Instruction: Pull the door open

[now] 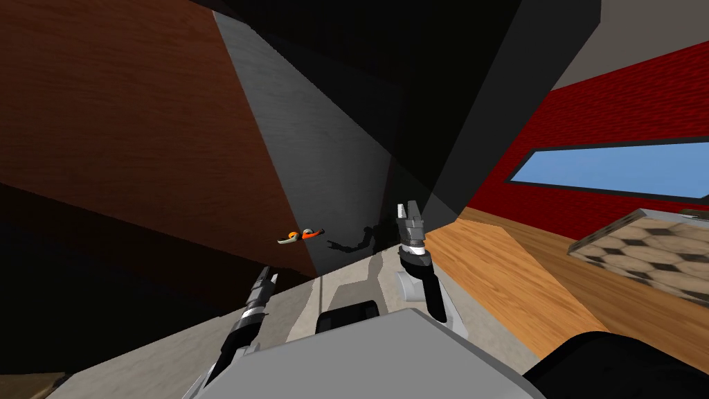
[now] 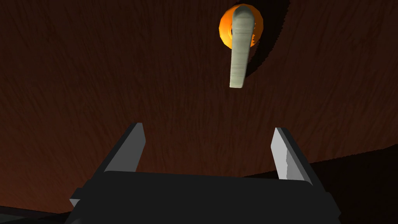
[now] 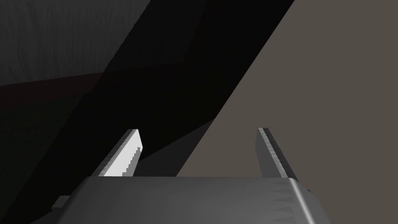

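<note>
Reaching step: our left pincer [image 2: 208, 128], released and empty, hovers short of the grey lever handle [image 2: 239, 50] on the brown door [image 2: 97, 77]; next we must enclose and clench that handle.

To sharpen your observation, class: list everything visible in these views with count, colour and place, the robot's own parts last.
door: one, brown wood grain, left of head view
lever handles: apparently two, one pale grey, one orange-red, at the door's edge
bases: two, one orange, one grey, round, behind the levers
wall strip: one, grey, right of door
black area: one, beyond the strip
wall: one, red, far right
window: one, blue, dark frame, in red wall
floor: one, light wood, right
slab: one, beige-grey hexagon pattern, right, above floor
left gripper: one, grey fingers, open, short of a handle
right gripper: one, grey fingers, open, empty
</note>
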